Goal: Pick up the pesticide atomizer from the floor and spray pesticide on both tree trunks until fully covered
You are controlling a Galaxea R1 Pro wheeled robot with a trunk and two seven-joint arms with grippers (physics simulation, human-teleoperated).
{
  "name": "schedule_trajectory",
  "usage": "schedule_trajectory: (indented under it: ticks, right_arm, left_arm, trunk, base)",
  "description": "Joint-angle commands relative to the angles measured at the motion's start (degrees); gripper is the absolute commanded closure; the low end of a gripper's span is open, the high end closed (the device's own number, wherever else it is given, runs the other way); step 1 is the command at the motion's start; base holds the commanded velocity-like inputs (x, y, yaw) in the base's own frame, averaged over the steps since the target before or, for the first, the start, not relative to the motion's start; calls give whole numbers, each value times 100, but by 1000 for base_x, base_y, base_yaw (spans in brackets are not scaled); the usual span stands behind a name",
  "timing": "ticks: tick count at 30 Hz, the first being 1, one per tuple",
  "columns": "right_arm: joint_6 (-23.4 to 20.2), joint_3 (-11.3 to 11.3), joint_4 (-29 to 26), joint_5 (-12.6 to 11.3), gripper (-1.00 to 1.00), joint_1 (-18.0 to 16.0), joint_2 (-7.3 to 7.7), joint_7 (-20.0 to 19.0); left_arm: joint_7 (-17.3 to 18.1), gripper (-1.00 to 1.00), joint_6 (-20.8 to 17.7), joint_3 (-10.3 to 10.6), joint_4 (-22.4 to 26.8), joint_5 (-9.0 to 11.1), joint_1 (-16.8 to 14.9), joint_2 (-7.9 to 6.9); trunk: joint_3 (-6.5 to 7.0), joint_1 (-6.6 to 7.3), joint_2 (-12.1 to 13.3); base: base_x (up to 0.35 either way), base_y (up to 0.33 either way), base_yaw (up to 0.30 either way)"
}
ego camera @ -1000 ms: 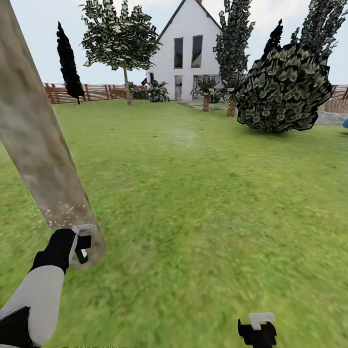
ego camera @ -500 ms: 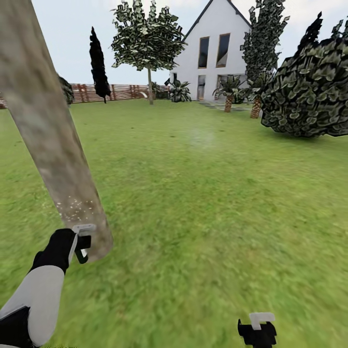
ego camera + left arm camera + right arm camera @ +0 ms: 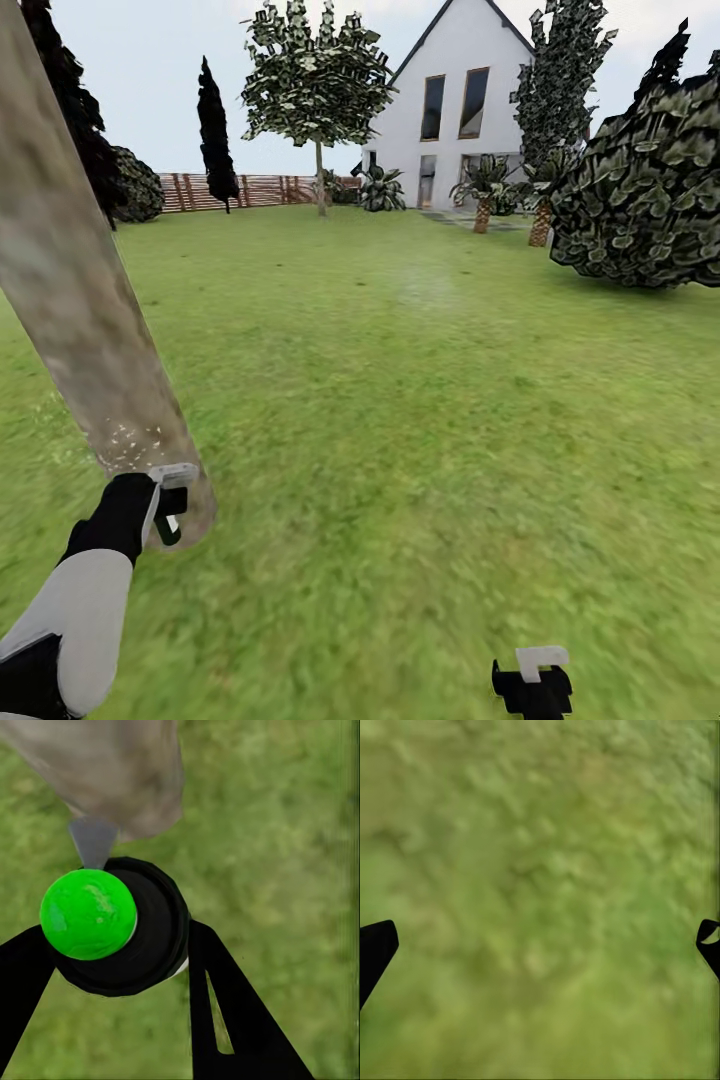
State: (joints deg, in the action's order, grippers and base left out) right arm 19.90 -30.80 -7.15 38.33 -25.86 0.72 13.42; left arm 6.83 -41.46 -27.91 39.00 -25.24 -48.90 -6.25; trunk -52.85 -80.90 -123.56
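The pesticide atomizer, a black bottle with a bright green top and a grey nozzle, sits between the two black fingers of my left gripper, which is shut on it. Its nozzle points at the foot of a thick mottled grey-brown tree trunk. In the head view that trunk leans up the left side, and my left gripper is right against its base. Pale specks dot the bark just above the gripper. My right gripper hangs open over bare grass at the lower edge.
Lawn stretches ahead to a white house and a slat fence. A leafy tree, dark columnar trees, short palms and a big dark shrub stand far off.
The whole head view has swung left, so house and shrub sit further right in the picture. The trunk's base sits slightly further left than half a second ago. Both arms hold their pose.
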Motion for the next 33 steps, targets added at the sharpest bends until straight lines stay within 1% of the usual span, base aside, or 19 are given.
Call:
schedule_trajectory:
  ticks: [1,5,10,12,15,17,22,26,33]
  right_arm:
    - [22,-46,12,60,-100,-5,-1,20]
    - [22,-42,12,59,-100,-3,-1,20]
    - [22,-42,12,60,-100,-5,-1,20]
    - [22,-46,12,60,-100,-6,-1,20]
    - [22,-49,12,60,-100,-4,-1,20]
    - [22,-48,12,60,-100,-5,-1,20]
    - [22,-44,12,60,-100,-5,-1,20]
    - [22,-44,12,60,-100,-6,-1,20]
    - [22,-42,12,60,-100,-5,-1,20]
  left_arm:
    - [57,100,-20,-26,10,-60,-9,-2]
    - [58,100,-28,-37,17,-60,-14,-27]
    - [62,100,-64,-39,162,-75,-52,-27]
    - [59,100,-200,-44,203,-77,-82,-32]
    - [62,100,-646,-41,604,-70,-101,-22]
    - [64,100,-742,-39,705,-69,-95,-25]
    - [64,100,-772,-27,740,-72,-57,9]
    - [60,100,-770,191,739,-124,-41,23]
    - [62,100,-767,218,732,-123,-40,18]
  trunk:
    - [-5,-1,-2]
    - [-5,-1,-2]
    - [-5,-1,-2]
    - [-5,-1,-2]
    - [-5,-1,-2]
    - [-5,-1,-2]
    - [-5,-1,-2]
    - [-5,-1,-2]
    - [-5,-1,-2]
  base:
    - [184,-241,0]
    - [184,-241,52]
    - [192,-237,247]
    - [226,-210,275]
    - [241,-192,277]
    - [243,-186,277]
    - [243,-185,277]
    - [241,-192,277]
    - [239,-195,277]
